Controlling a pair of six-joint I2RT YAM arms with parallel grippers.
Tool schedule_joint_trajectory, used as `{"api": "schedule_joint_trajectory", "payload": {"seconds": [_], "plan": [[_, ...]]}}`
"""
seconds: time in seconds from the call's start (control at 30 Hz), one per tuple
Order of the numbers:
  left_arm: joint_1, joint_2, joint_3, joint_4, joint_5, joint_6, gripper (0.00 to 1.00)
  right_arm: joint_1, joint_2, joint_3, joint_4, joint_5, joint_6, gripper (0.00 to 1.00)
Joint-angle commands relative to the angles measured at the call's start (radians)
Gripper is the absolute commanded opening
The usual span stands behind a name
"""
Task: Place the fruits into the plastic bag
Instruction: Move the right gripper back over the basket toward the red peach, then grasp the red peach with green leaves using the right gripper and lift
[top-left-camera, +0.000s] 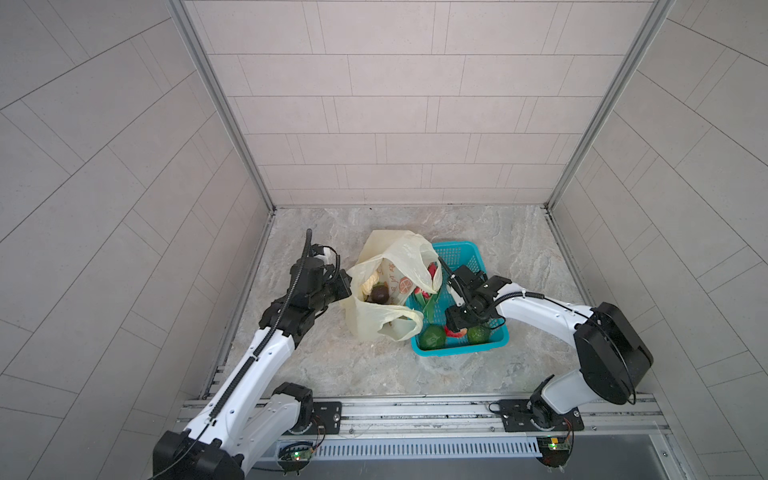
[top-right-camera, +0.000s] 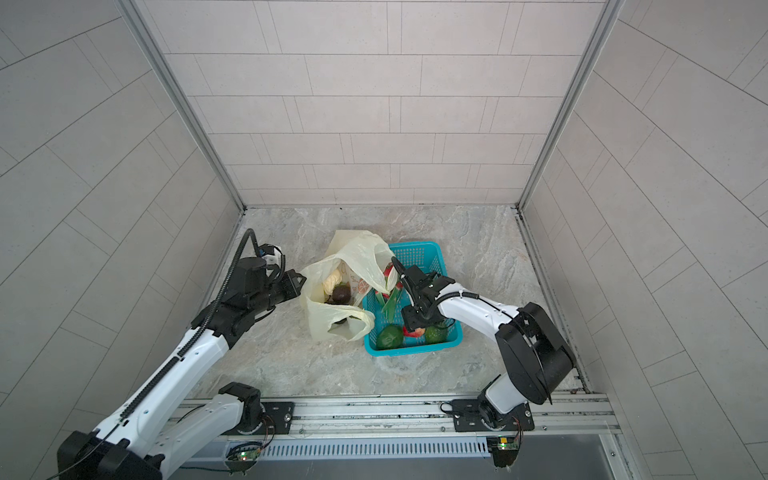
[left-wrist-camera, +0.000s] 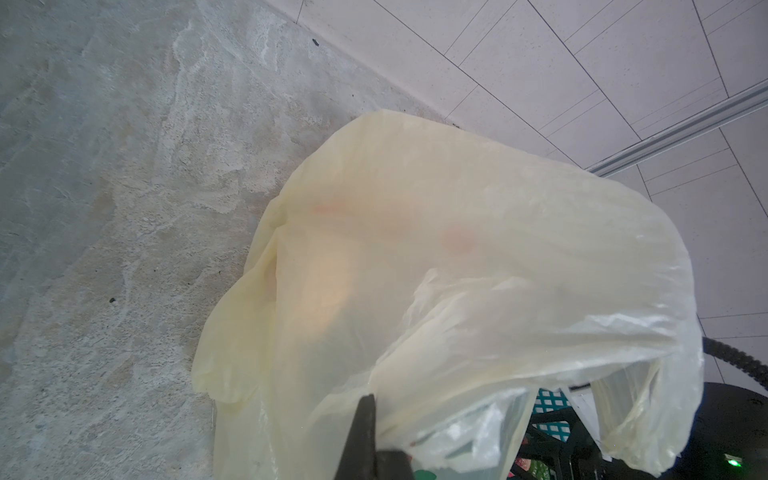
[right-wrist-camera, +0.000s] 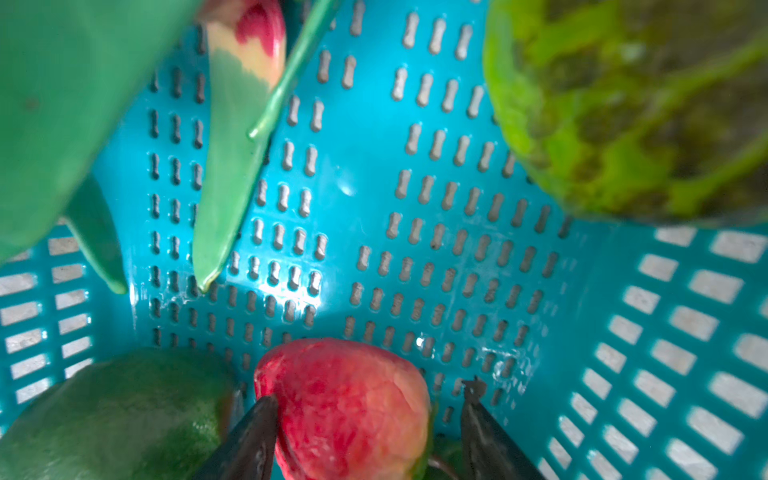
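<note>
Teal basket (top-left-camera: 457, 253) holds avocados (top-left-camera: 432, 336), red apple (right-wrist-camera: 345, 409), dragon fruit (top-left-camera: 428, 297).

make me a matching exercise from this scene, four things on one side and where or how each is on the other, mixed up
Things:
1. dark purple fruit
2. red apple
3. left claw
4. dragon fruit

Places or states:
A. between the open right claw's fingers
B. shut on the plastic bag
C. inside the bag
D. in the basket, beside the bag

Pairs: 1-C, 2-A, 3-B, 4-D
</note>
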Motion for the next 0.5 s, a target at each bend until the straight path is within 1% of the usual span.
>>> {"api": "schedule_joint_trajectory", "payload": {"seconds": [0.0, 0.1, 0.23, 0.27, 0.47], "plan": [[-0.004, -0.003, 0.001, 0.016, 0.001, -0.003, 0.0, 0.005, 0.035, 0.015, -0.039, 0.019, -0.009, 0.64], [-0.004, -0.003, 0.002, 0.014, 0.0, -0.002, 0.0, 0.007, 0.06, 0.025, -0.038, 0.02, -0.01, 0.62], [-0.004, -0.005, 0.003, 0.014, -0.004, 0.0, 0.0, 0.007, 0.071, 0.042, -0.019, 0.037, -0.005, 0.51], [-0.004, -0.006, 0.002, 0.014, -0.004, 0.0, 0.0, 0.007, 0.071, 0.048, -0.015, 0.045, 0.0, 0.5], [-0.004, -0.008, 0.005, 0.006, -0.01, 0.006, 0.0, -0.007, 0.059, 0.1, 0.003, 0.1, 0.017, 0.5]]}}
